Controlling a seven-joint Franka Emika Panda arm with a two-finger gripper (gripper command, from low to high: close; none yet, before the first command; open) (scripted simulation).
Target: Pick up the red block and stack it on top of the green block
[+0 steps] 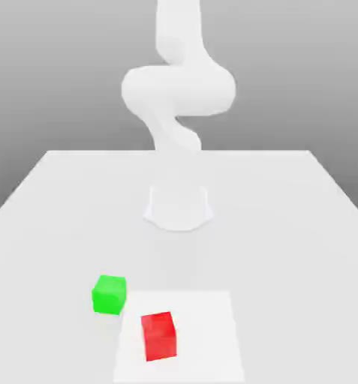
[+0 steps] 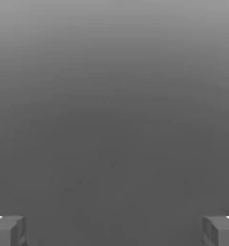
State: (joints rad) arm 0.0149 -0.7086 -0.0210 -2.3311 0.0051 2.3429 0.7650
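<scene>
The red block rests on the white table near its front edge, on a paler square patch. The green block sits just beyond it toward the exterior view's left, with a small gap between the two. In the hand view my gripper is open. Its grey fingertips stand far apart with nothing between them, and only a plain grey background lies ahead of them. The white arm rises over the middle of the table, well behind both blocks.
The arm's round base stands at the table's centre. The paler square patch covers the front middle of the table under the red block.
</scene>
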